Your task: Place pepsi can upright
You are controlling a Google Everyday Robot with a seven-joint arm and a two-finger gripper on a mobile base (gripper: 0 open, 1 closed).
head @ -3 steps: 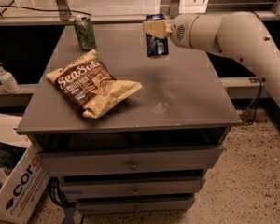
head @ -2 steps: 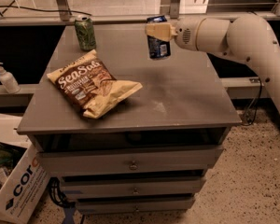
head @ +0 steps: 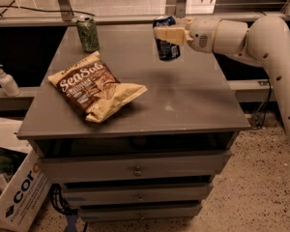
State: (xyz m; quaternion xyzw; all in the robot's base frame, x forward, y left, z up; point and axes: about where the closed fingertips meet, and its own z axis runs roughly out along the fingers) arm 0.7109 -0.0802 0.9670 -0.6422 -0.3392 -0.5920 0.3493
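Note:
The pepsi can (head: 167,49) is dark blue and stands close to upright in the air, tilted a little, over the back middle of the grey table top (head: 183,100). My gripper (head: 165,33) comes in from the right on the white arm (head: 261,37) and is shut on the pepsi can near its top. The can's lower end hangs a short way above the table; a faint shadow lies below it.
A green patterned can (head: 88,33) stands upright at the back left corner. A brown and cream SeaSalt chip bag (head: 94,86) lies at the left front. A soap dispenser (head: 6,80) and a cardboard box (head: 17,192) are left of the drawer unit (head: 135,170).
The gripper and the pepsi can have shifted slightly right; the can is still held above the table.

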